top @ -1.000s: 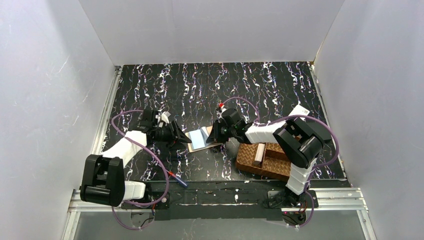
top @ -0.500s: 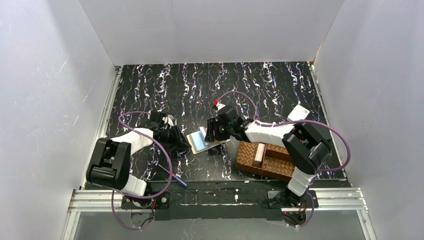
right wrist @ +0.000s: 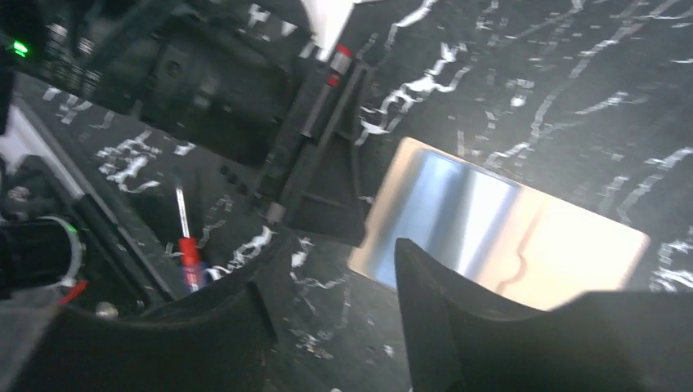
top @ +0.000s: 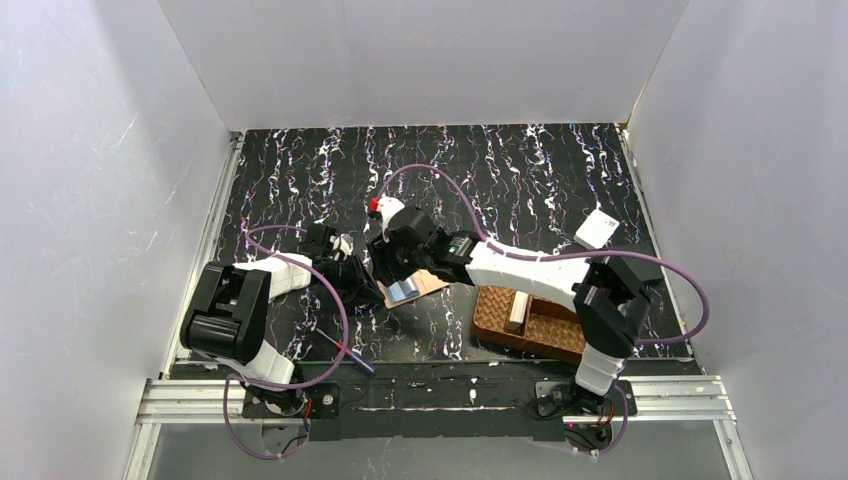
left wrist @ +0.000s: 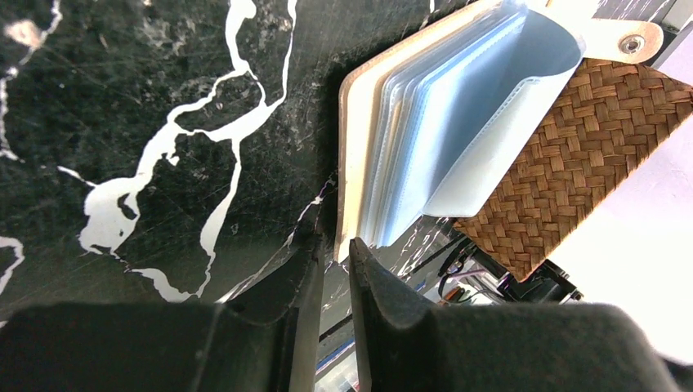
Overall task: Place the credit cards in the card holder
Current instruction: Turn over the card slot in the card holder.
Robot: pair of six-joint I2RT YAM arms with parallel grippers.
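Black marble-patterned tabletop (top: 520, 180) between plain white walls carries the card holder (top: 410, 290), which lies open near the centre with its stiff tan cover and glossy clear sleeves fanned out. The left gripper (left wrist: 335, 249) pinches the cover's edge in a narrow gap, seemingly to pin it open. The right gripper (right wrist: 323, 273) hovers above, wide and empty, and one whitish credit card (top: 598, 228) lies well apart, beyond the woven basket (top: 500, 318).
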